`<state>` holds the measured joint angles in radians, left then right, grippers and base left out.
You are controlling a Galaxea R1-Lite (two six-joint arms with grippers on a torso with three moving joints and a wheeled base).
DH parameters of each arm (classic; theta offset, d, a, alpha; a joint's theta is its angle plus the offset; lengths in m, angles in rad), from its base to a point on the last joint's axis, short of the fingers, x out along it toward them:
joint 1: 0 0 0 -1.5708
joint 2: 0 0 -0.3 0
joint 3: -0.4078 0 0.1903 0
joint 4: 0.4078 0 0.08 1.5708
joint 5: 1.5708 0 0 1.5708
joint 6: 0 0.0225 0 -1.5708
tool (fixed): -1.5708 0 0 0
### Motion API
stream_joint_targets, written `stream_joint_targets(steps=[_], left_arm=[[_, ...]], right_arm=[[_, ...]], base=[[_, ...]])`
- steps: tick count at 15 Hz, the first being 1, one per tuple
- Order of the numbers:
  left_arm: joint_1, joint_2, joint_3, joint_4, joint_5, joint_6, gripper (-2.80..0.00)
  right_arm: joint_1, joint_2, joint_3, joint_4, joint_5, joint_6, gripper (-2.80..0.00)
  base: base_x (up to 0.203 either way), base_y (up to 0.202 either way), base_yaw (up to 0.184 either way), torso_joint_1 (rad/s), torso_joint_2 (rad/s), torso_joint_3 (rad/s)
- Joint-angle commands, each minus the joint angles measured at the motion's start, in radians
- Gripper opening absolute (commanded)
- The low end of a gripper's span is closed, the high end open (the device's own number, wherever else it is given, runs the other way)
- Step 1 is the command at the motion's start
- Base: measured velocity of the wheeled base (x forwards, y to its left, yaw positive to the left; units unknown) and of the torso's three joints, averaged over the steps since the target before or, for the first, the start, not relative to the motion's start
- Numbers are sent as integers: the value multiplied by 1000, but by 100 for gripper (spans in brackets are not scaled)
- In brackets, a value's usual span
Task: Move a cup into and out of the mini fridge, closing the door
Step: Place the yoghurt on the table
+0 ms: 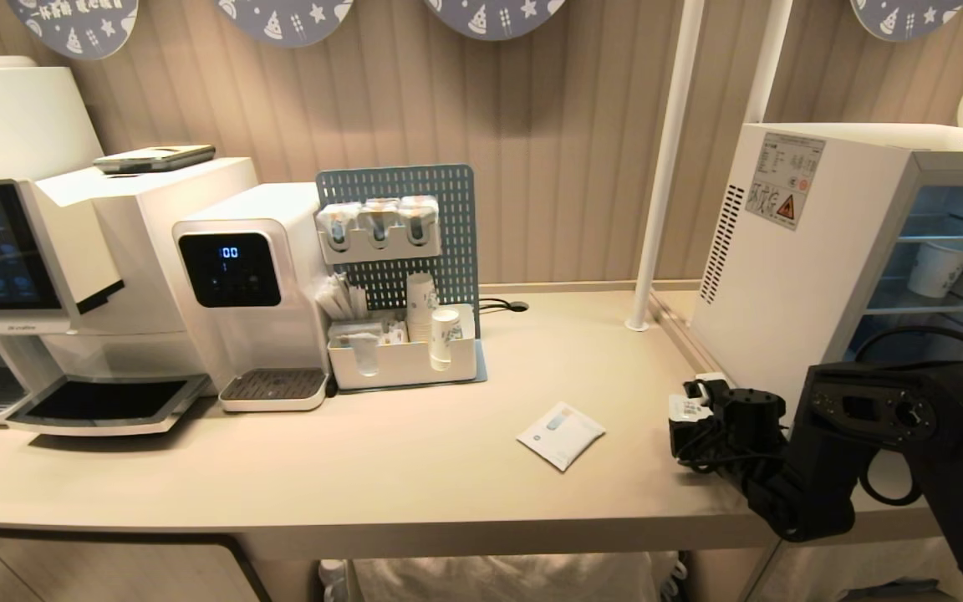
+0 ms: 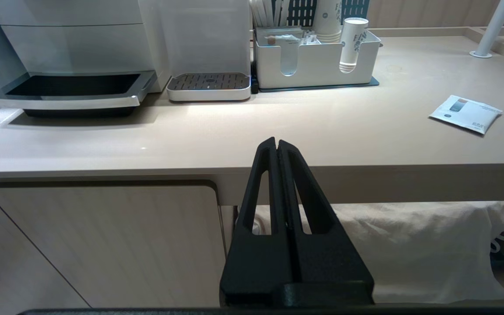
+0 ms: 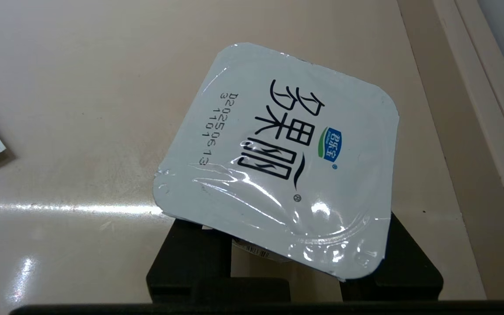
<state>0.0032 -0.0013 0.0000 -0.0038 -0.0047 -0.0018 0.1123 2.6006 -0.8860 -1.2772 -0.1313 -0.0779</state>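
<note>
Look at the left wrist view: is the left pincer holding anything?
No. The left pincer is shut with nothing between its fingers, hanging in front of the counter edge.

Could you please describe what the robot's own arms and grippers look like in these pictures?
Both are matte black. The left gripper has two long tapering fingers with slot-shaped cut-outs, rising from a blocky base. The right arm is chunky, with rounded black housings, loose black cables looping beside it, and a small white yogurt cup at the right gripper.

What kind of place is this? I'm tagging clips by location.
Probably a cafe or office drinks corner: a coffee machine, a water dispenser, stacked paper cups and a glass-fronted mini fridge share one counter.
</note>
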Motion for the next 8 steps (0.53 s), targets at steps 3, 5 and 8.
stream_joint_targets(steps=[3, 5, 8], left_arm=[[0, 1, 1, -1, 0, 0, -280], [0, 1, 0, -1, 0, 0, -280], [0, 1, 1, -1, 0, 0, -280]], right_arm=[[0, -3, -2, 6, -5, -2, 0], [0, -5, -2, 13, -13, -1, 0], [0, -5, 3, 6, -13, -1, 0]], base=[[0, 0, 0, 0, 0, 0], [0, 0, 0, 0, 0, 0], [0, 0, 0, 0, 0, 0]])
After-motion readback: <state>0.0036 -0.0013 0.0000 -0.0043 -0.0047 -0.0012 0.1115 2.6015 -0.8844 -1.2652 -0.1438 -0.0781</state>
